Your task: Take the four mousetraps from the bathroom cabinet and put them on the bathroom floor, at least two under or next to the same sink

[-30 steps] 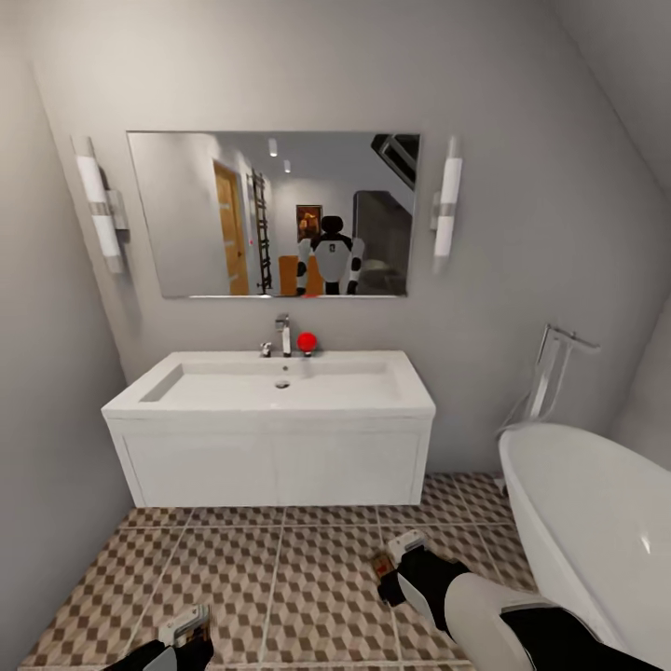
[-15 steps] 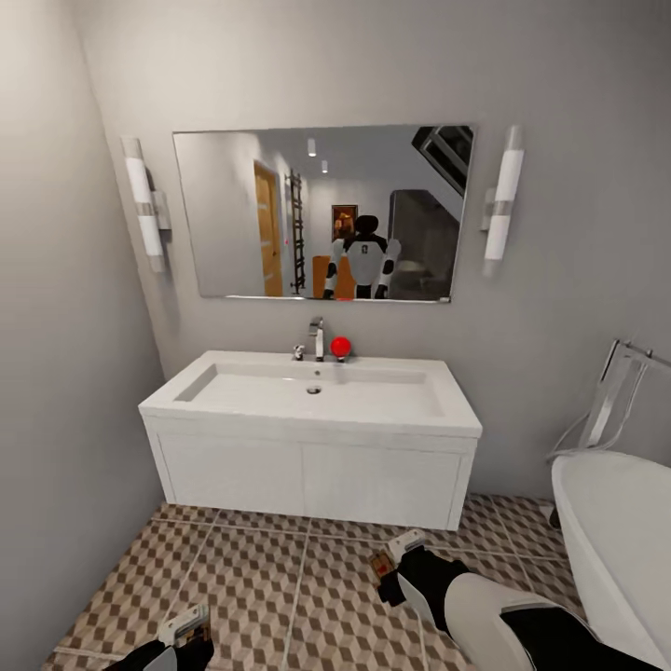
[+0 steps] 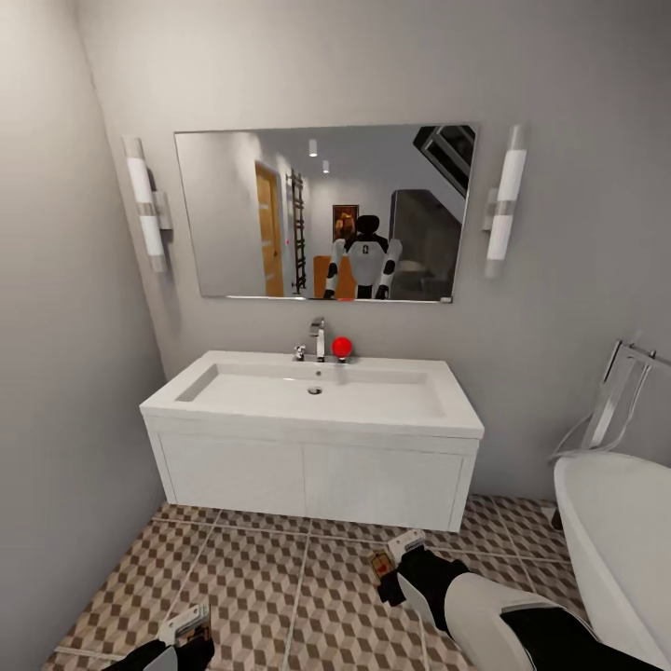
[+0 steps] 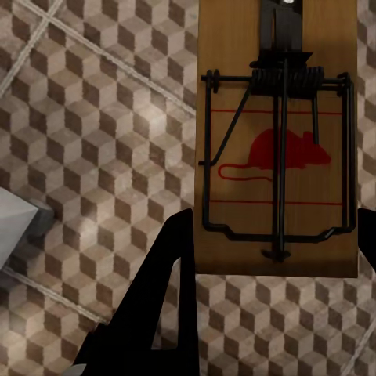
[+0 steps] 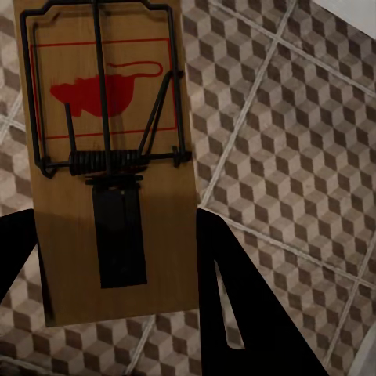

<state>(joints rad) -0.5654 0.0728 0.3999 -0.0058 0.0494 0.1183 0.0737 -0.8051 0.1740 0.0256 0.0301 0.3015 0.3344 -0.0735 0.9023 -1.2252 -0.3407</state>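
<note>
The wide white bathroom sink (image 3: 312, 410) hangs on the wall straight ahead, above the cube-patterned bathroom floor (image 3: 270, 587). My right gripper (image 3: 390, 565) hovers low over the tiles in front of the sink's right half, shut on a wooden mousetrap (image 3: 379, 566). In the right wrist view that mousetrap (image 5: 110, 157) sits between the dark fingers (image 5: 227, 282), red mouse mark up. My left gripper (image 3: 189, 630) is at the lower left, shut on another mousetrap (image 4: 278, 149) that shows large over the tiles in the left wrist view. The cabinet is in view under the sink.
A white oval tub (image 3: 610, 531) with a metal floor tap (image 3: 615, 391) stands at the right. Grey walls close in on the left and behind the sink. Above the sink hang a mirror (image 3: 321, 214) and two wall lamps. A red ball-like item (image 3: 341, 347) sits by the tap.
The head camera turned a little left and moved nearer over the first half second, so sink and tub slid right in the picture. Both arms keep their pose and their mousetraps.
</note>
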